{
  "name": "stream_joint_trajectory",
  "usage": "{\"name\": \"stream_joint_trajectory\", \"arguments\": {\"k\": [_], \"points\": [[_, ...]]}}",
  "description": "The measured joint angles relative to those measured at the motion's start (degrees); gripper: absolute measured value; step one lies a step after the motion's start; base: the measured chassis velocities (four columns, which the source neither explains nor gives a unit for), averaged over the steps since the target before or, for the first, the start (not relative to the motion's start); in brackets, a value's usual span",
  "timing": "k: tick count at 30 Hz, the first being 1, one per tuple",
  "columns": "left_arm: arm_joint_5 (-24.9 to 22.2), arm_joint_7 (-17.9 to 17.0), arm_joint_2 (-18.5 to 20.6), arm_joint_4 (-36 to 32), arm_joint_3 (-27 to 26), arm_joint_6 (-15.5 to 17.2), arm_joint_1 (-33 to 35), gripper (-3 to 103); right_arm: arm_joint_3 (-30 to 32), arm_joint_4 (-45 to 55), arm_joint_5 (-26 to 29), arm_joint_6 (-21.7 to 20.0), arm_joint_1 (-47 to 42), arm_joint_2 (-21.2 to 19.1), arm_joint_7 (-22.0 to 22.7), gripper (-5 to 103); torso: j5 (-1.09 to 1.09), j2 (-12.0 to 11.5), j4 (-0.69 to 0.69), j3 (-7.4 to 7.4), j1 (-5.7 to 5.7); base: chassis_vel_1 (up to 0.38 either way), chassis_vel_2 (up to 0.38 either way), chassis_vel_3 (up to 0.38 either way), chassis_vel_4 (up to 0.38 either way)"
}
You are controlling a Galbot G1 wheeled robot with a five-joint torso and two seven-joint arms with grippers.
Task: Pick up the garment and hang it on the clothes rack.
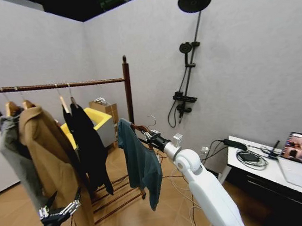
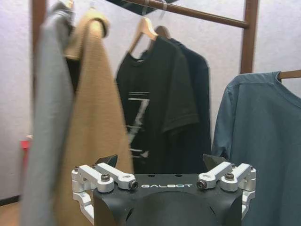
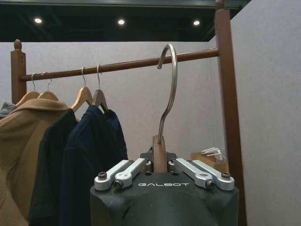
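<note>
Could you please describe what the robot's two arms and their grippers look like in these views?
The right arm is smooth glossy white with a rounded ball-like joint, narrowing to a black wrist. The right gripper and left gripper match: a matte black body printed GALBOT in white, with silver metal linkage bars fastened by dark bolts. The left gripper's fingertips are black.

One clothes rack (image 1: pixel 126 89) stands in the room, with one top bar and, in the right wrist view, two posts. Four garments hang on that bar: one grey jacket (image 1: pixel 16 157), one tan coat (image 1: pixel 51 161) and two dark tops, one black (image 1: pixel 87 145) and one navy (image 3: pixel 89 160). Four hangers sit on the bar. A fifth hanger (image 3: pixel 164 108) carries one teal garment (image 1: pixel 140 163), off the bar. Two grippers are in view, the left gripper (image 1: pixel 59 211) and the right gripper (image 1: pixel 151 137). One desk (image 1: pixel 272 171) holds one laptop (image 1: pixel 297 155). One shower fitting (image 1: pixel 189 67) is on the wall.
</note>
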Motion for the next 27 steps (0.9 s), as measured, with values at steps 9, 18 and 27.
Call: {"name": "stream_joint_trajectory", "arguments": {"k": [9,18,27], "points": [[0.00,0.00,0.00,0.00,0.00,0.00,0.00,100,2.08,-1.26,-0.13,0.86,-0.16,-0.80,0.66,10,0.00,0.00,0.00,0.00,0.00,0.127,0.129,0.124,0.132],[0.00,0.00,0.00,0.00,0.00,0.00,0.00,100,4.37,-2.96,-1.22,1.33,0.38,-1.13,2.74,10,0.01,0.00,0.00,0.00,0.00,0.126,0.126,0.129,0.119],[0.00,-0.01,0.00,0.00,0.00,0.00,0.00,100,5.77,-4.84,-2.30,0.99,2.67,-2.44,4.72,10,0.00,0.00,0.00,0.00,0.00,0.069,0.067,0.066,0.063]]}}
